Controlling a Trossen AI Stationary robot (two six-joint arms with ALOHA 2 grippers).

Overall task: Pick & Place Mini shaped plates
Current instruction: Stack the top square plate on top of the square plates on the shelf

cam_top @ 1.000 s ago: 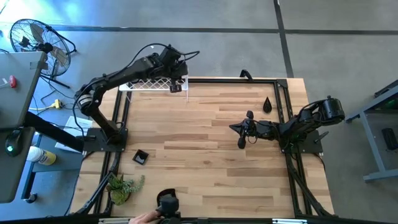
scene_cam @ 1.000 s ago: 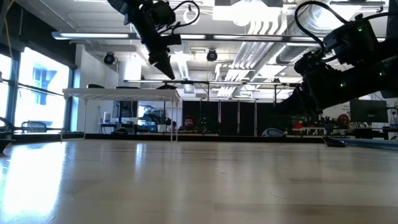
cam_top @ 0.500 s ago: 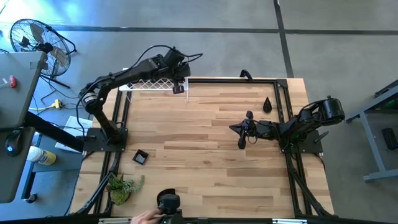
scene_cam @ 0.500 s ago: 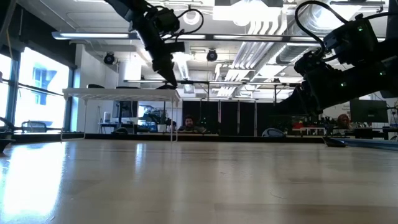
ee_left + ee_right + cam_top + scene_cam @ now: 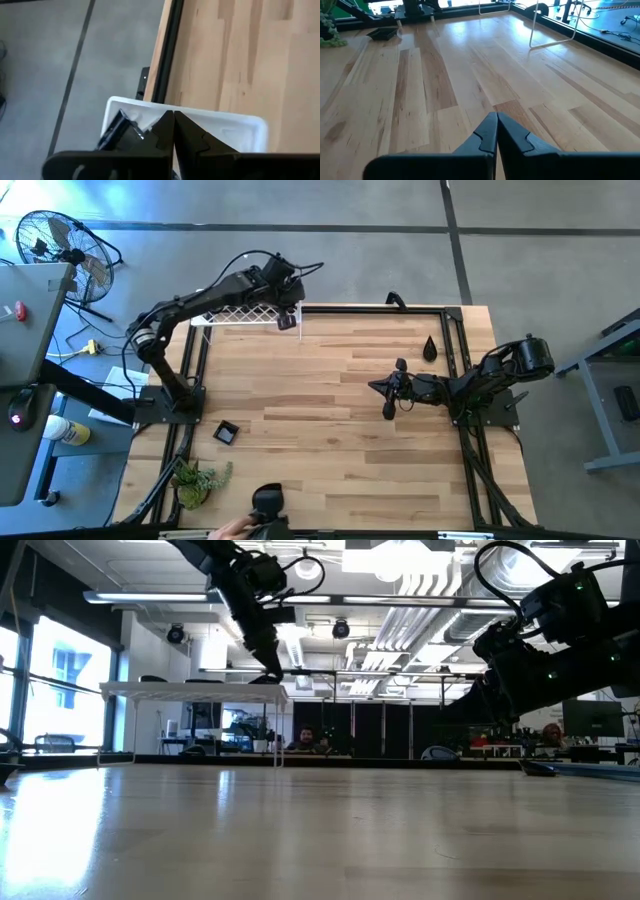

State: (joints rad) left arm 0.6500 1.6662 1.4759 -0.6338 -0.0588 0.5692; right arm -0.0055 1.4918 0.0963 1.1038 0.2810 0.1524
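My left gripper (image 5: 288, 321) (image 5: 274, 670) is shut and points down at a slant over the right end of the white wire rack (image 5: 238, 313) (image 5: 195, 689) at the table's far left corner. In the left wrist view a glossy black thing (image 5: 118, 133), maybe a mini plate, lies on the rack's white top (image 5: 227, 128) beside my shut fingertips (image 5: 173, 120). A square black plate (image 5: 226, 432) lies flat near the left edge. A teardrop plate (image 5: 430, 348) lies at the far right. My right gripper (image 5: 388, 396) (image 5: 496, 118) waits shut, low over the table's right half. My left gripper's shut fingertips come slanting down from above at the right end of the rack's top (image 5: 200, 122). The fingers themselves hide the spot below them. I cannot tell whether they touch the rack or the black thing beside them.
A small green plant (image 5: 200, 478) stands at the near left corner. A black frame rail (image 5: 455, 340) runs around the table. A person's hand (image 5: 232, 529) shows at the near edge by the low camera (image 5: 268, 504). Bare wood lies across the middle.
My left gripper has come down a little toward the rack's top, still shut.
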